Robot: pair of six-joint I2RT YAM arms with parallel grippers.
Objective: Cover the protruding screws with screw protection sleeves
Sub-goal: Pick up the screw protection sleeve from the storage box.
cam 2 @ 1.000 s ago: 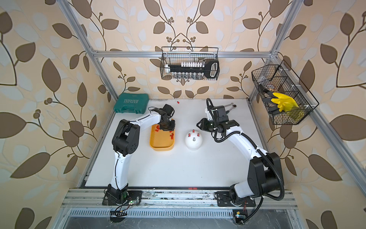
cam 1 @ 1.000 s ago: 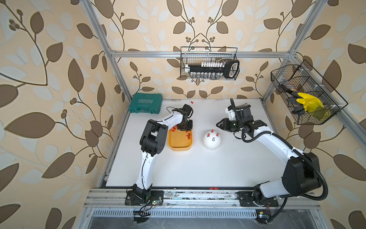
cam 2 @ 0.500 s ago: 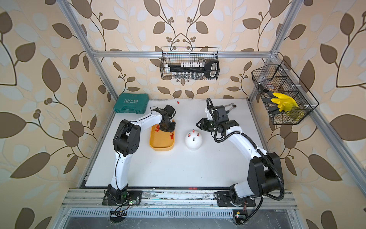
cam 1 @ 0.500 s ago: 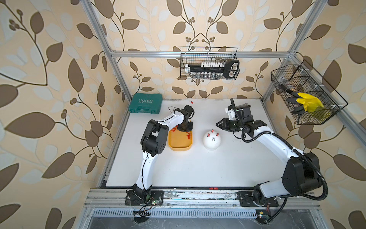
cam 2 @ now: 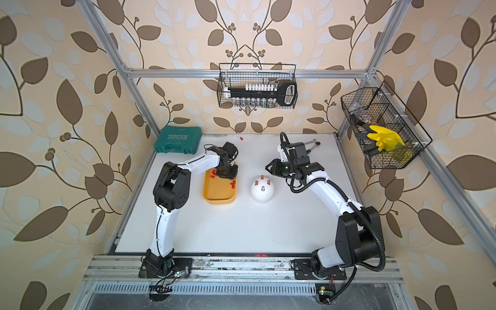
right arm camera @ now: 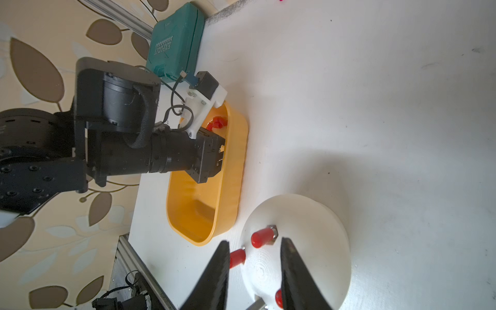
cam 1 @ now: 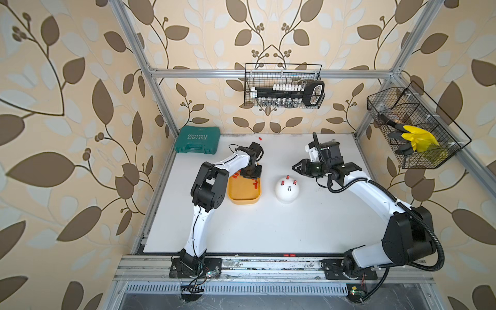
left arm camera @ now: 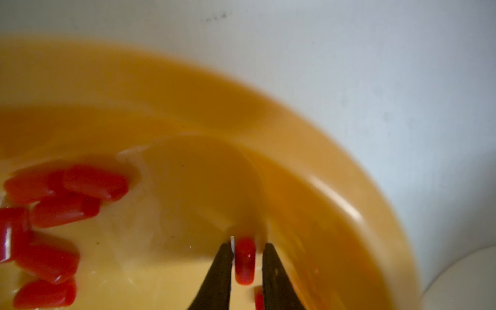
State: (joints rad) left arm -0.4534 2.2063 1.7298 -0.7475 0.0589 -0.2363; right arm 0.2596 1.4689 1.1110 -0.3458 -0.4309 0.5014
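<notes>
Three sleeves [cam 1: 294, 182] on; last screw [cam 1: 289, 188], mid-frame, bare. My left gripper [left arm camera: 247, 245], jaws barely apart, straddles another sleeve [left arm camera: 244, 264]; right gripper [right arm camera: 255, 240] gapes empty.

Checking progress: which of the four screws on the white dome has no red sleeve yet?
The bare grey screw on the side of the dome nearest the arms' bases; the three behind it wear red sleeves.

One dome [cam 1: 286, 194] carries four screws [cam 1: 289, 188]: three wear sleeves [cam 1: 287, 177], one is bare. One tray [cam 1: 243, 197] holds at least eight more sleeves [left arm camera: 95, 182], counted in the left wrist view. One sleeve [cam 1: 259, 138] lies by the table's [cam 1: 268, 228] far edge. There are also one case [cam 1: 197, 139], two baskets [cam 1: 284, 86], two arms [cam 1: 204, 222].
</notes>
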